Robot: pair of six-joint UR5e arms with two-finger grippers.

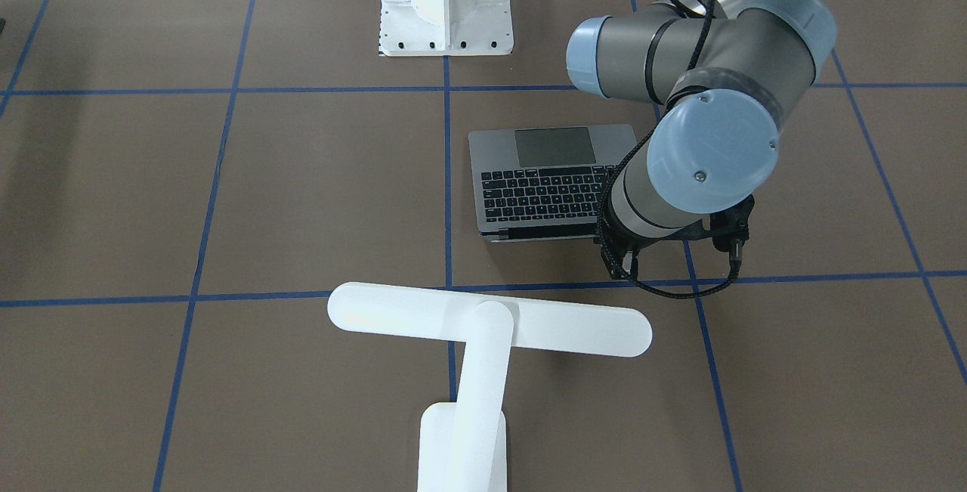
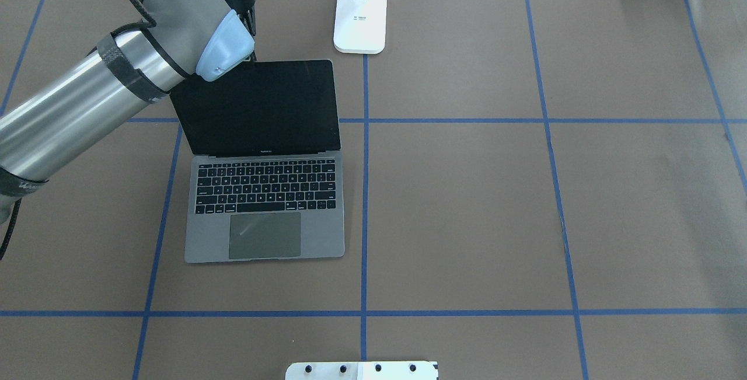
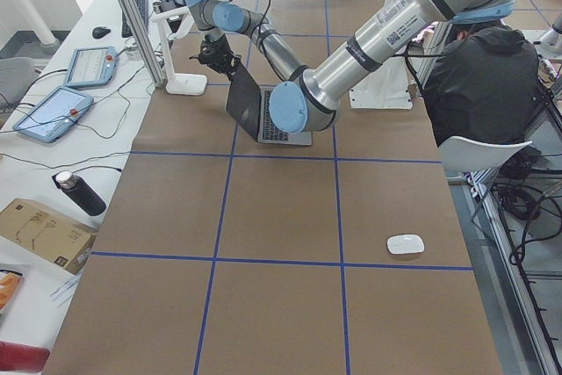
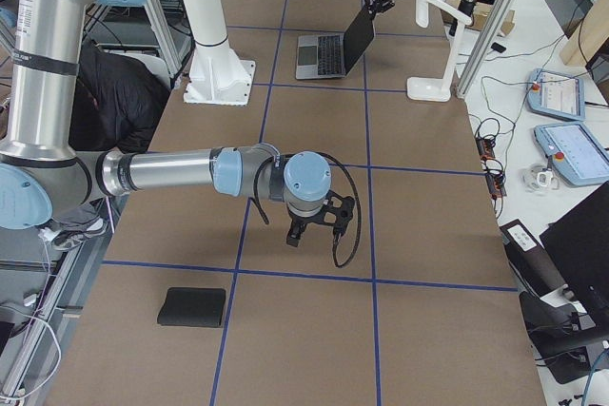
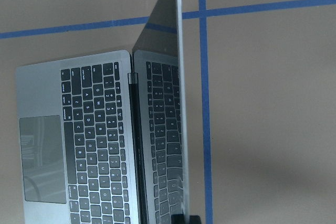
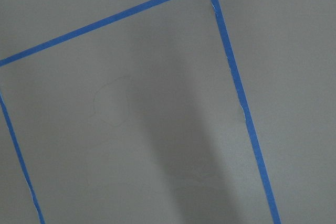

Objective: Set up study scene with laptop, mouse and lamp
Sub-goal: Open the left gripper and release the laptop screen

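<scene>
The dark-grey laptop (image 2: 262,193) stands open on the left part of the table, its black screen (image 2: 257,105) raised; it also shows in the front view (image 1: 544,182). My left gripper (image 2: 252,47) is at the top edge of the lid, near its middle. In the left wrist view its dark fingertips (image 5: 193,219) sit on both sides of the lid's edge (image 5: 179,103), shut on it. The white lamp (image 1: 489,326) stands at the table's far edge, base (image 2: 360,21) beside the laptop. The white mouse (image 3: 406,244) lies far off near the robot's side. My right gripper (image 4: 319,221) hovers over bare table; it is wide open.
The white bolted pedestal (image 1: 446,1) stands at the robot's edge of the table. A black square mat (image 4: 191,306) lies near the right end. Blue tape lines cross the brown table (image 2: 467,205). A seated person (image 3: 479,76) is behind the robot.
</scene>
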